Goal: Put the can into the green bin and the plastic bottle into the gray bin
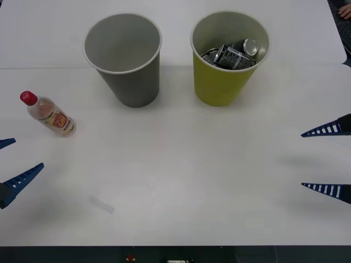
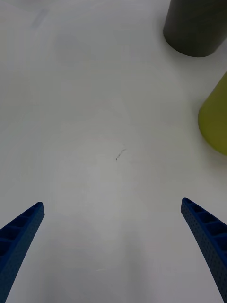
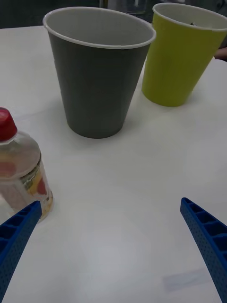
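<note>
From above, a crushed can [image 1: 233, 53] lies inside the green bin [image 1: 222, 87]; beside it stands the gray bin [image 1: 131, 82]. The bottle [image 1: 49, 114] stands upright on the table [image 1: 181, 175] near the left gripper [image 1: 10, 164], whose fingers are spread wide. The right gripper [image 1: 328, 160] hovers wide apart at the table's right edge.

The front view looks steeply down onto the tabletop [image 1: 181, 164] from above. Both wrist views sit low and close over it, facing the gray bin [image 3: 99, 85] and green bin [image 3: 182, 57], which all three share.
</note>
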Controlling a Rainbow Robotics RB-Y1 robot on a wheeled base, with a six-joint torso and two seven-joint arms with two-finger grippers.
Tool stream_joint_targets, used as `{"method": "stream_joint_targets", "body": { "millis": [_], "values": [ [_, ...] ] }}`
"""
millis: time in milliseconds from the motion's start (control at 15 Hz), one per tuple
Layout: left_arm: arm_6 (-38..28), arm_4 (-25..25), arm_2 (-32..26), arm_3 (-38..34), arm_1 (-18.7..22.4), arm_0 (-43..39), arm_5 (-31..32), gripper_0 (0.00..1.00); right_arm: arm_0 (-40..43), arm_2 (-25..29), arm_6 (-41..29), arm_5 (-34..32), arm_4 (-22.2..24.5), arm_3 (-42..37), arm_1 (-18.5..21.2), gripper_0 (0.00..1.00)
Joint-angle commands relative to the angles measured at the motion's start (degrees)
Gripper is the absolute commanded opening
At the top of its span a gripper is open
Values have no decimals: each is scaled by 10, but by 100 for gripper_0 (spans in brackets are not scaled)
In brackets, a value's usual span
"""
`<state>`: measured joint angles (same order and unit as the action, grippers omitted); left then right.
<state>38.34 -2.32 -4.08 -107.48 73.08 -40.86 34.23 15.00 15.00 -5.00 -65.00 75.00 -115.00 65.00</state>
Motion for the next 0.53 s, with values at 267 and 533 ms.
{"method": "stream_joint_targets", "body": {
  "millis": [267,533],
  "values": [
    [152,-190,84,60,4,7,52,100,0,0,0,0,0,0,0,100],
    [259,-355,152,66,6,38,52,100,0,0,0,0,0,0,0,100]
  ]
}}
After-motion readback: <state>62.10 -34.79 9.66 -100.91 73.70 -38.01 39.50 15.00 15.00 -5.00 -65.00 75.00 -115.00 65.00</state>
